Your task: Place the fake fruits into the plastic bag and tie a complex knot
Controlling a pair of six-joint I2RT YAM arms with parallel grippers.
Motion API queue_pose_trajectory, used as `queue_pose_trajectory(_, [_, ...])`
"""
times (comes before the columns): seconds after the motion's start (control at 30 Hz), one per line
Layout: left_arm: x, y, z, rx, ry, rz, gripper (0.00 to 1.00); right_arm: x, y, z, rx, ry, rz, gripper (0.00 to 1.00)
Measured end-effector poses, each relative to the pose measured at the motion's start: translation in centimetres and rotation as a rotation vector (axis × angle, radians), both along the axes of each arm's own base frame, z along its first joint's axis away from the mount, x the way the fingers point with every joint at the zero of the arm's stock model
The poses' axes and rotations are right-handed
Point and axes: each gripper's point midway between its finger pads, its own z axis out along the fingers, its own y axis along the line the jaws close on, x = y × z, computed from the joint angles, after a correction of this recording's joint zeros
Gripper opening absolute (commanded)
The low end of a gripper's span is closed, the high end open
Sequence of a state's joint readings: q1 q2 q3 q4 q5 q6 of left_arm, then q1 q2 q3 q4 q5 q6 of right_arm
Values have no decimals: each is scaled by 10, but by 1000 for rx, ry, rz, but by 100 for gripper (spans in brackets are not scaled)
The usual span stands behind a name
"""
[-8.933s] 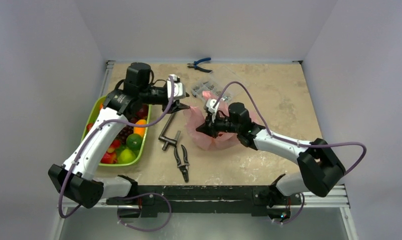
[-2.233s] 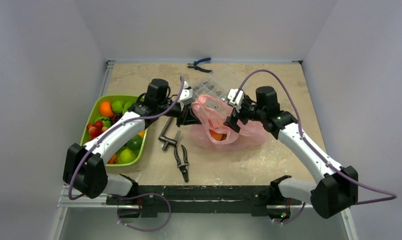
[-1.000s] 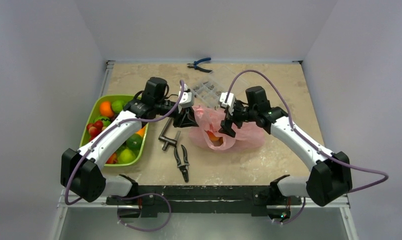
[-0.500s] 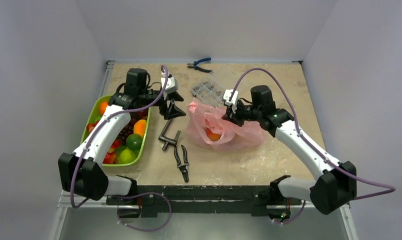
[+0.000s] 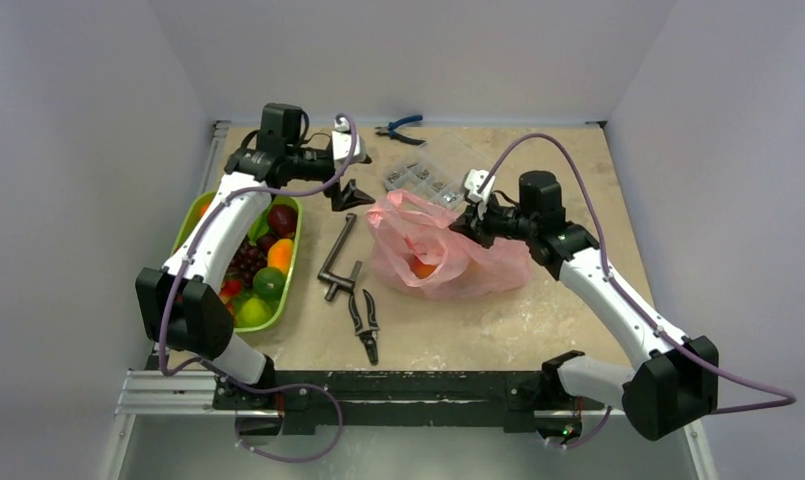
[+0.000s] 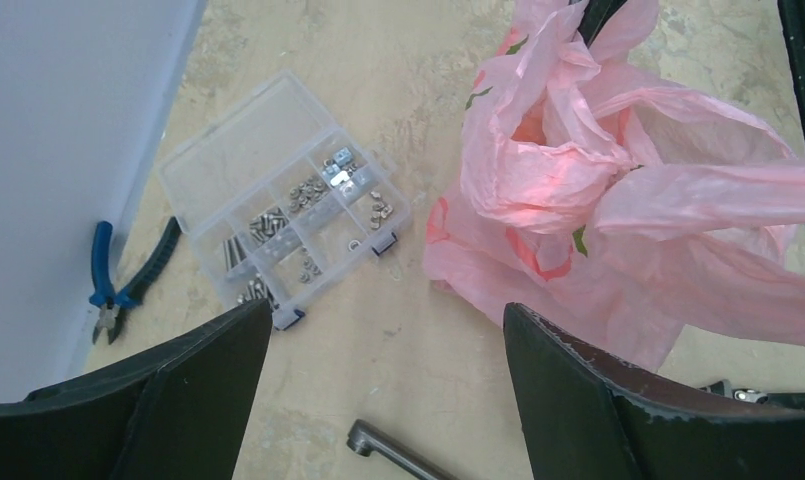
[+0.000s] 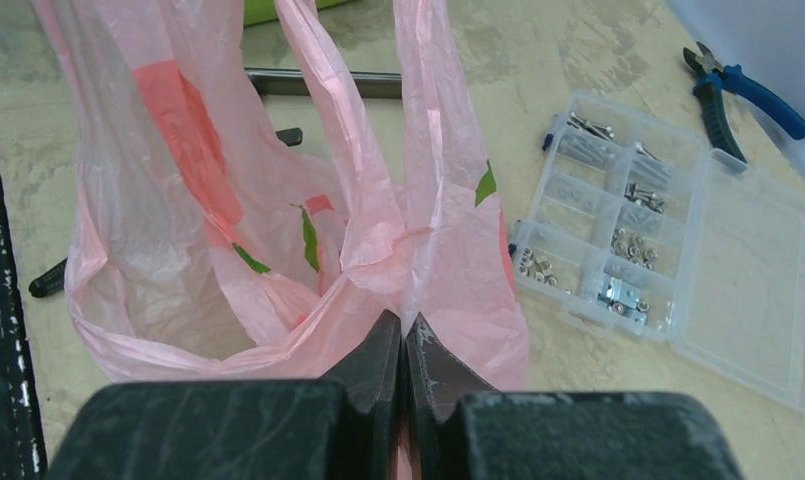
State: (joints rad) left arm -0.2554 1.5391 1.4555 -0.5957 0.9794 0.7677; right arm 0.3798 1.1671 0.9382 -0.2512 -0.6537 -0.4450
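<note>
The pink plastic bag (image 5: 440, 252) lies crumpled in the middle of the table, with an orange fake fruit (image 5: 419, 268) showing through its film. My right gripper (image 5: 462, 222) is shut on a fold of the bag's upper rim (image 7: 378, 240), and film is pinched between its fingertips (image 7: 385, 345). My left gripper (image 5: 346, 190) hangs open and empty to the back left of the bag (image 6: 598, 200), apart from it. More fake fruits (image 5: 266, 282) fill the lime-green tray (image 5: 192, 212) at the left. No knot shows.
A clear screw box (image 5: 418, 178) and blue pliers (image 5: 399, 128) lie behind the bag. A dark metal crank tool (image 5: 335, 258) and black pliers (image 5: 363, 322) lie between the tray and the bag. The box (image 6: 288, 210) sits to the right of my left gripper.
My left gripper opened, left the bag's left edge and swung back and left. My right gripper shut on the bag's rim and drew it slightly right.
</note>
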Motion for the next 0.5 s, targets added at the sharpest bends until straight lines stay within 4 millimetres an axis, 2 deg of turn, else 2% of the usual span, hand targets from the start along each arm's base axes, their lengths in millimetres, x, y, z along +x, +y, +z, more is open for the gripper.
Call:
queue_pose_trajectory(0.1, [4,-3,18,2,-42,-30,89,2,-2,0,30,8,-16,0])
queue_pose_trajectory(0.17, [-2,-7,25,9,-71,-70,89,0,-3,-5,44,21,-22,0])
queue_pose_trajectory(0.33, [-31,-30,16,35,-72,-191,88,-3,-1,-6,67,38,-14,0])
queue_pose_trajectory(0.47, [-43,-45,13,39,-81,-247,80,-3,0,-4,76,36,-9,0])
queue_pose_trajectory(0.5, [-43,-46,12,38,-82,-249,74,-3,1,-3,78,34,-7,0])
